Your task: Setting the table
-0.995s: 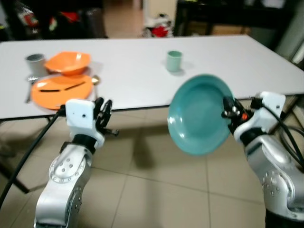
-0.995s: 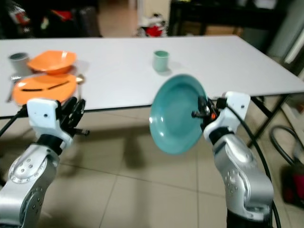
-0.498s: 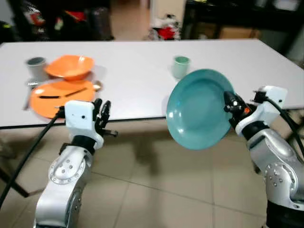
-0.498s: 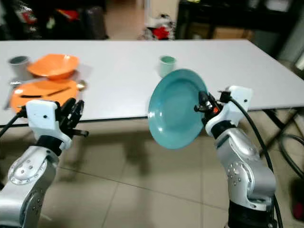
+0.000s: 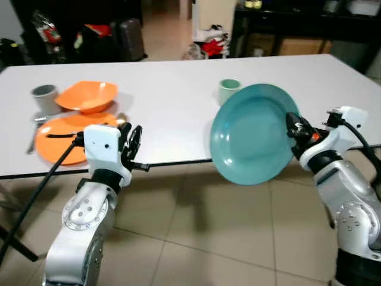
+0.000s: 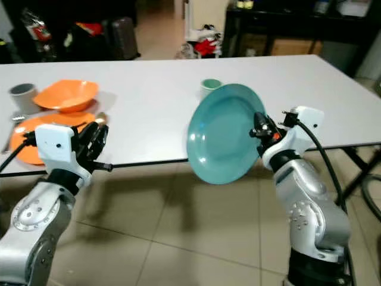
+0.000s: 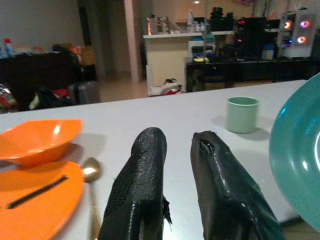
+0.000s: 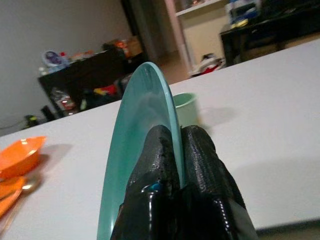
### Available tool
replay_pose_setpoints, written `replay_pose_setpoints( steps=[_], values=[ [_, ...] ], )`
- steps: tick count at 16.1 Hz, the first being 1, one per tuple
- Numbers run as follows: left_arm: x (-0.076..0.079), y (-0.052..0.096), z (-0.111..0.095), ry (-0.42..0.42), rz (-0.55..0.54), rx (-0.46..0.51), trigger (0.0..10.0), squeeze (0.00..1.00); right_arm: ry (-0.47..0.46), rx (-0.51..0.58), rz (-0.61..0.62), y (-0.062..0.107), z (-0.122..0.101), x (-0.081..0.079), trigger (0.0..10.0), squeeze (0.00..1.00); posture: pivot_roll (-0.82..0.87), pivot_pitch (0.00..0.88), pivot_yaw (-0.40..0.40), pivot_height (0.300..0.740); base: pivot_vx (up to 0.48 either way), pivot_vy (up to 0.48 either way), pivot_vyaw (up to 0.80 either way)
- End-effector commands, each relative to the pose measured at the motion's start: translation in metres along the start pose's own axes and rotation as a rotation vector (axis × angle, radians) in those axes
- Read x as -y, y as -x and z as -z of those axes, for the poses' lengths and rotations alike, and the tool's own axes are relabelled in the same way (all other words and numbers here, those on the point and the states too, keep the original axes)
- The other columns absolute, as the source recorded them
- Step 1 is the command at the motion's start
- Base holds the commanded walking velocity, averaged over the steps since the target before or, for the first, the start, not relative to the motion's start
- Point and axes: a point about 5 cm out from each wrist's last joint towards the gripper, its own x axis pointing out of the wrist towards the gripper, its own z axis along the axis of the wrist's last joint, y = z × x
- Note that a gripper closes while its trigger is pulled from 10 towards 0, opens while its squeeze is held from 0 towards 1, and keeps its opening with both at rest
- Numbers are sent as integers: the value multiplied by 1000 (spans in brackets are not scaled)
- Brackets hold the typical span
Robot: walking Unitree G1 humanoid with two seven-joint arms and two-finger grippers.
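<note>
My right gripper (image 5: 293,126) is shut on the rim of a teal plate (image 5: 253,134), held tilted on edge in front of the white table's (image 5: 172,89) near edge; the pinch on the teal plate (image 8: 145,130) shows in the right wrist view. A teal cup (image 5: 229,91) stands on the table just behind it. At the table's left lie an orange plate (image 5: 62,134) with black cutlery on it, an orange bowl (image 5: 87,95), a grey cup (image 5: 44,98) and a spoon (image 7: 90,172). My left gripper (image 5: 133,146) hangs shut and holding nothing in front of the table edge, near the orange plate.
Tiled floor (image 5: 196,238) lies under and before the table. A table leg (image 5: 15,241) slants at the lower left. Dark furniture and cluttered shelves (image 5: 286,24) stand behind the table.
The view has drawn closer to the table. My right gripper still holds the teal plate at about the same height. The left arm has kept its pose.
</note>
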Motion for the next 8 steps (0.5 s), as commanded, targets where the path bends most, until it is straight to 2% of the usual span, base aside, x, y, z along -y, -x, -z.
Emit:
replay_pose_setpoints(
  steps=[1,8],
  values=[
    [-2,-1,0,-2,-1,-5,10000,0,-7,22,-61,-3,-6,-10,10000,0,-63,0,4,740,315,0,0],
    [0,0,1,-3,12,-11,10000,0,-24,14,-77,-10,-6,-11,10000,0,-59,0,13,740,318,0,0]
  ],
)
